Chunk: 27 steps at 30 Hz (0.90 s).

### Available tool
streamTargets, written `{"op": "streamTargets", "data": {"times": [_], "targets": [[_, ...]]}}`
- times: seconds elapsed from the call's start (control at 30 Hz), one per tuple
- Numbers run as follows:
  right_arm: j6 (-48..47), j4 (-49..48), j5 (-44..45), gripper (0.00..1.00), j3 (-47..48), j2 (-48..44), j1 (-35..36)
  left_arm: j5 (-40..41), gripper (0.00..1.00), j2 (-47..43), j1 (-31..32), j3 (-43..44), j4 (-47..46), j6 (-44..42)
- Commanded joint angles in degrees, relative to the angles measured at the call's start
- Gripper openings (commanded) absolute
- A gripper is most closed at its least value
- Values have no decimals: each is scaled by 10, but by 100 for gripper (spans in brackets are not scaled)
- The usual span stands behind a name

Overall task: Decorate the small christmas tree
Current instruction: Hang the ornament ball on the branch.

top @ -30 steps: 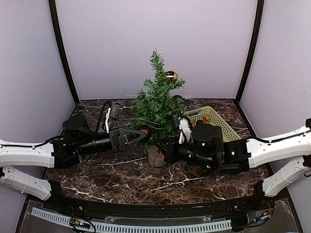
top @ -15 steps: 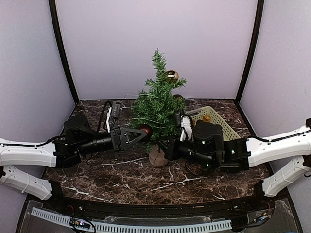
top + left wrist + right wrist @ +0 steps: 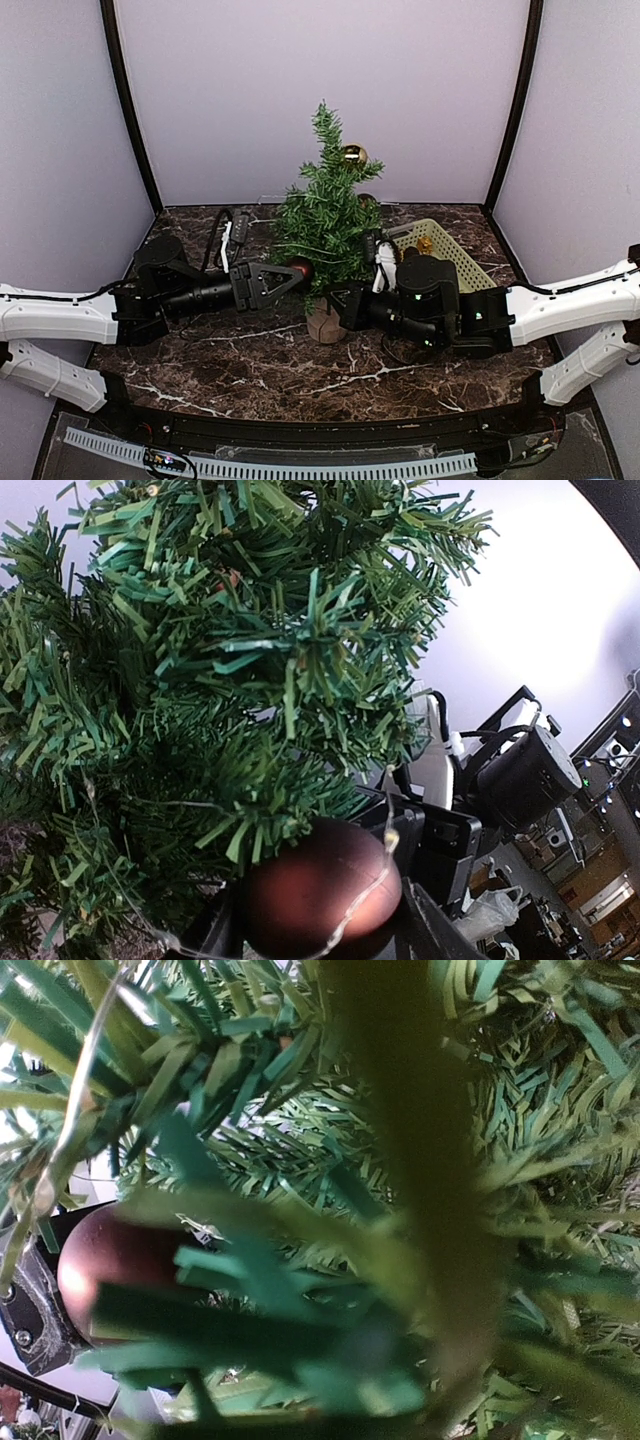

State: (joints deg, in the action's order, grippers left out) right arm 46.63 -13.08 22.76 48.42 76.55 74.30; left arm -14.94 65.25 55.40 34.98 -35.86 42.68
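Observation:
The small christmas tree (image 3: 325, 215) stands mid-table on its pale wooden stump base (image 3: 325, 326), with a gold bauble (image 3: 352, 154) near its top. My left gripper (image 3: 290, 272) grips a dark red bauble (image 3: 299, 269) and holds it against the tree's lower left branches. In the left wrist view the red bauble (image 3: 322, 890) sits between the fingers (image 3: 425, 930) under green needles, with a thin light wire (image 3: 385, 840) across it. My right gripper (image 3: 338, 300) is at the trunk just above the stump. Its jaws are hidden by blurred foliage (image 3: 330, 1210) in the right wrist view, where the red bauble (image 3: 100, 1260) also shows.
A pale yellow basket (image 3: 455, 262) stands right of the tree, behind the right arm, with a gold bauble (image 3: 425, 243) in it. Black corner posts and lilac walls close in the back and sides.
The right gripper has stayed at the trunk. The tree has hardly moved. The left gripper with the red bauble has edged right into the branches.

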Motion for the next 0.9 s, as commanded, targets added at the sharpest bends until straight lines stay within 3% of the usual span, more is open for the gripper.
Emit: {"op": "streamTargets", "data": {"times": [0.0, 0.4, 0.57, 0.7, 0.87], "targets": [[10, -13, 20, 0, -8, -5, -3, 9, 47, 10, -4, 26, -9, -8], [9, -15, 20, 0, -8, -2, -3, 13, 47, 21, -4, 37, 9, -12], [-22, -51, -11, 0, -23, -21, -3, 16, 56, -13, -4, 23, 25, -15], [-48, -59, -31, 16, -35, -42, -3, 23, 68, -50, -4, 16, 66, -18], [-73, -43, -32, 27, -44, -65, -3, 23, 75, -88, -4, 14, 123, -17]]}}
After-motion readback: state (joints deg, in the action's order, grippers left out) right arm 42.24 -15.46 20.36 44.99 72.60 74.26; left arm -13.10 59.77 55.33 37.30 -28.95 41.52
